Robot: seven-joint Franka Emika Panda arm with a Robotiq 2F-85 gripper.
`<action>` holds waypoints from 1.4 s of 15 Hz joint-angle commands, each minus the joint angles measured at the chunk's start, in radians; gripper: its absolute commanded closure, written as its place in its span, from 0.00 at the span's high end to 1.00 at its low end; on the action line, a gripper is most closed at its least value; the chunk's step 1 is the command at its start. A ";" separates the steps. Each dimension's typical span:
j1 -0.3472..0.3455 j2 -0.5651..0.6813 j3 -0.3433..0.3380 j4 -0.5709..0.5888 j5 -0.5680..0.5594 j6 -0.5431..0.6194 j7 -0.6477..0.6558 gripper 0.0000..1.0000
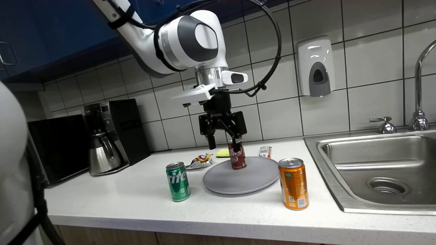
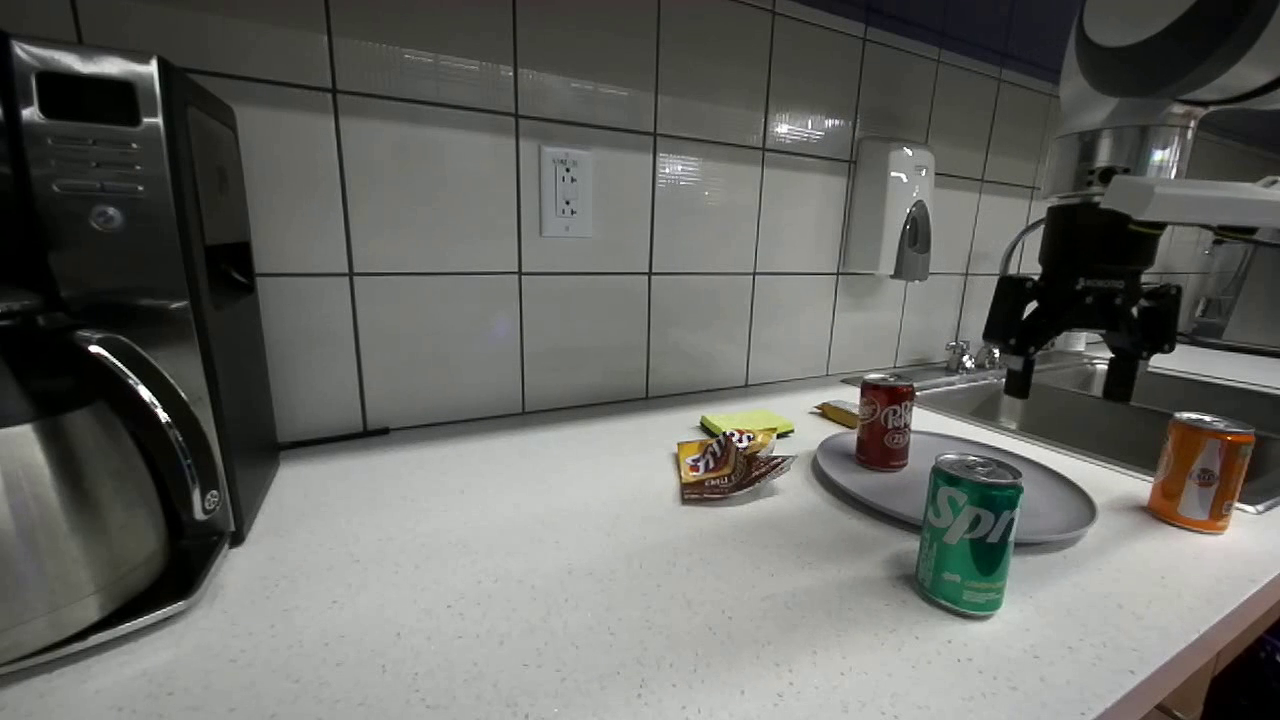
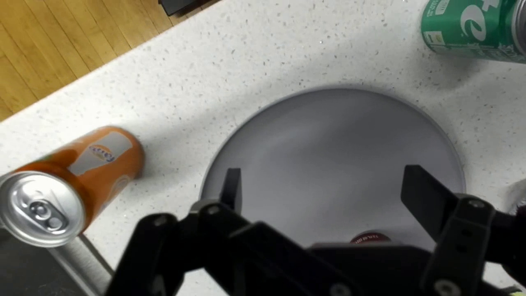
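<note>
Wrist view: the black two-finger gripper (image 3: 322,176) is spread wide, holding nothing, above the round grey plate (image 3: 328,135), with the dark-red cylindrical metal can (image 3: 370,237) on the plate at 5 o'clock and the orange cylindrical metal can (image 3: 88,172) off its rim at 9 o'clock

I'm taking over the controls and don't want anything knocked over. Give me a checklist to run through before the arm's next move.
1. Gripper open, holding nothing: ok.
2. Red can upright on the plate: ok.
3. Gripper directly above the red can: not ok, if it is to be gripped; an exterior view shows the can off to one side.
4. Green can and orange can upright, off the plate: ok.
5. Wrapper off the plate: ok.
6. Red can sealed: cannot tell; too little of its top shows.
</note>
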 commanded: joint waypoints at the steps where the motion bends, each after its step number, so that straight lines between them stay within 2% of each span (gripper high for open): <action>1: -0.041 -0.064 0.005 -0.059 -0.013 0.006 0.058 1.00; 9: -0.093 -0.084 -0.005 -0.098 -0.009 -0.005 0.136 1.00; 21: -0.161 -0.051 -0.022 -0.095 -0.023 0.010 0.277 1.00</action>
